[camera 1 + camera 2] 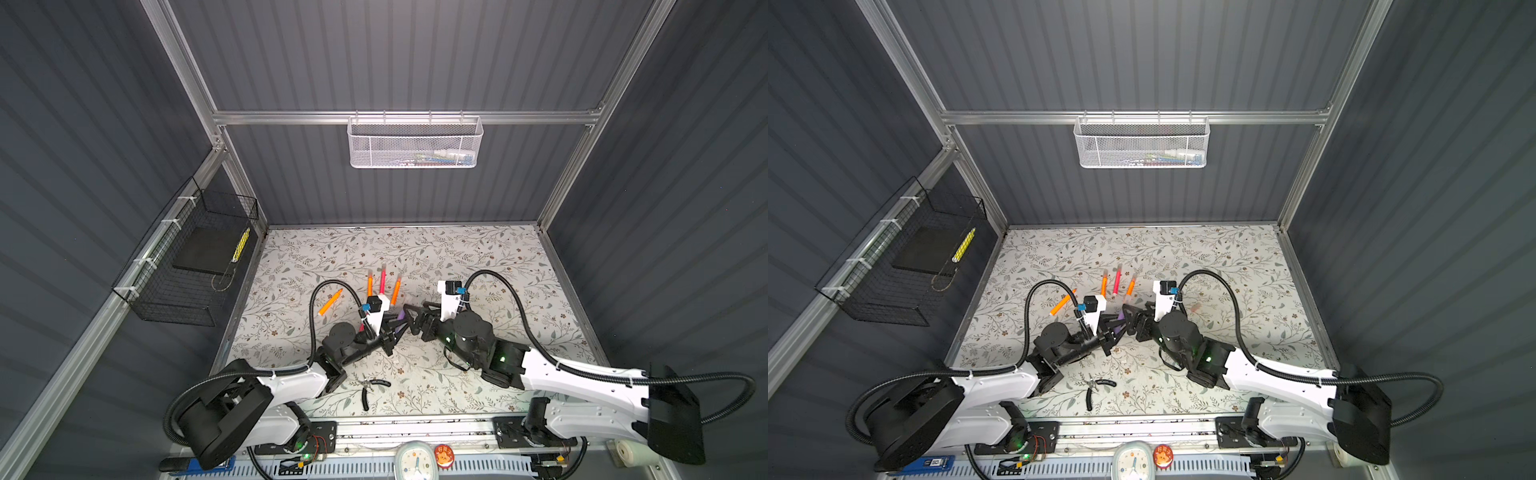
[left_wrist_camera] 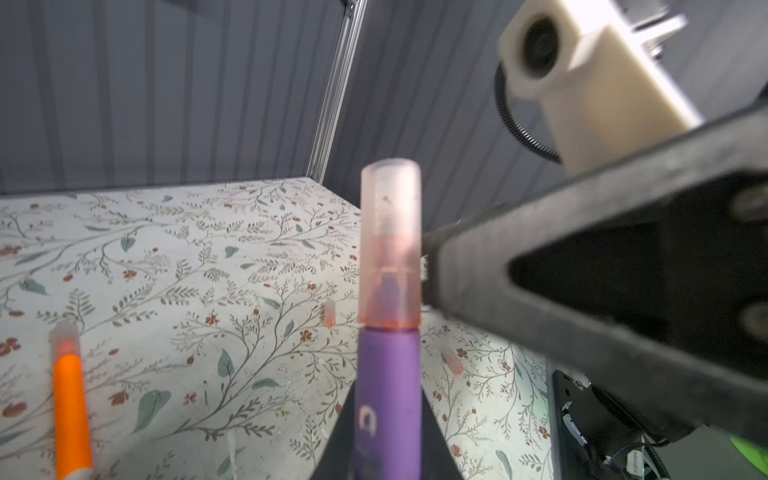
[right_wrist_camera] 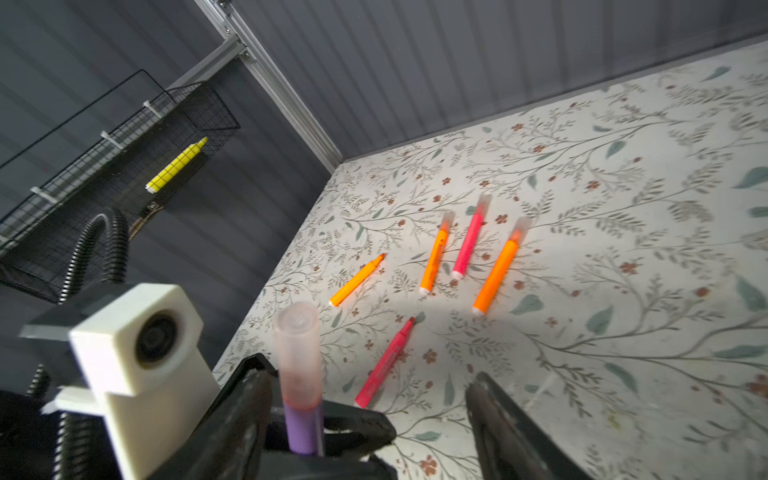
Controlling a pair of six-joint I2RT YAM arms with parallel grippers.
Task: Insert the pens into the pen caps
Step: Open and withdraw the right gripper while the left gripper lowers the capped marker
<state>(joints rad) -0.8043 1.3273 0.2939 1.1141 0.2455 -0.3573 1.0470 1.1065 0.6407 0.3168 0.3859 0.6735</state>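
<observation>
Your left hand (image 2: 386,440) clamps the slim purple plastic marker pen (image 2: 388,374) above the floral desk (image 3: 582,374), short translucent pink plastic cap (image 2: 390,245) on its tip. Right hand (image 3: 370,411) wide, empty. Likely light, stiff, slick: grip mid-barrel, not the cap.

The floral-patterned worktop (image 1: 478,257) carries three capped pens lying side by side near its middle: an orange pen (image 1: 370,284), a pink pen (image 1: 382,280) and a second orange pen (image 1: 395,291). To their left an uncapped orange pen (image 1: 330,302) lies at a slant, and nearer the front lies an uncapped pink-red pen (image 3: 384,363). One loose pale-pink cap (image 2: 329,313) and another cap (image 2: 453,361) sit apart on the pattern, and black-handled pliers (image 1: 370,386) rest near the front edge.
</observation>
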